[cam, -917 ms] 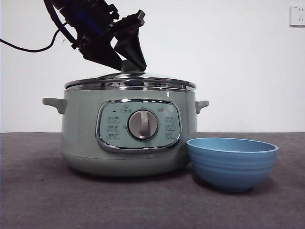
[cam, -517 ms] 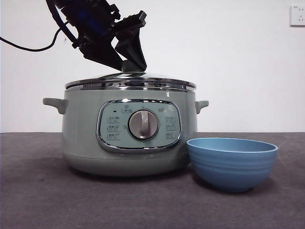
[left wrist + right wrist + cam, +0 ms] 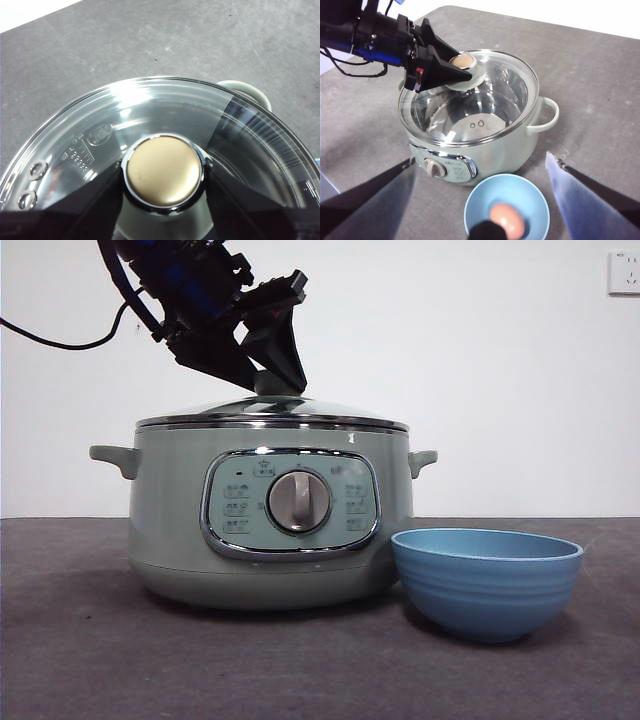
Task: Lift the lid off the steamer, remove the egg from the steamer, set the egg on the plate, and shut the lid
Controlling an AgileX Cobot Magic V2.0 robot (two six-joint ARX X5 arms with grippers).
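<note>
The glass lid [image 3: 270, 410] lies flat on the sage-green steamer [image 3: 170, 520], its steel rim resting on the pot's rim. My left gripper [image 3: 268, 380] comes down from the upper left and is shut on the lid's knob [image 3: 163, 170], one jaw on each side. In the right wrist view the same gripper [image 3: 455, 72] holds the knob over the lid [image 3: 485, 100]. The egg [image 3: 507, 220] lies in the blue bowl [image 3: 485, 205], in front of the steamer [image 3: 515, 145]. My right gripper [image 3: 480, 159] hangs open high above both, holding nothing. The bowl's [image 3: 487, 580] wall hides the egg from the front.
The steamer's side handles [image 3: 113, 457] stick out left and right. A black cable [image 3: 60, 340] trails from the left arm toward the left edge. A wall socket [image 3: 624, 272] sits at the top right. Grey tabletop [image 3: 90, 660] surrounds pot and bowl.
The lid, slightly raised and tilted a second ago, has settled flat onto the steamer's rim. The left gripper stays on the knob. The bowl has not moved.
</note>
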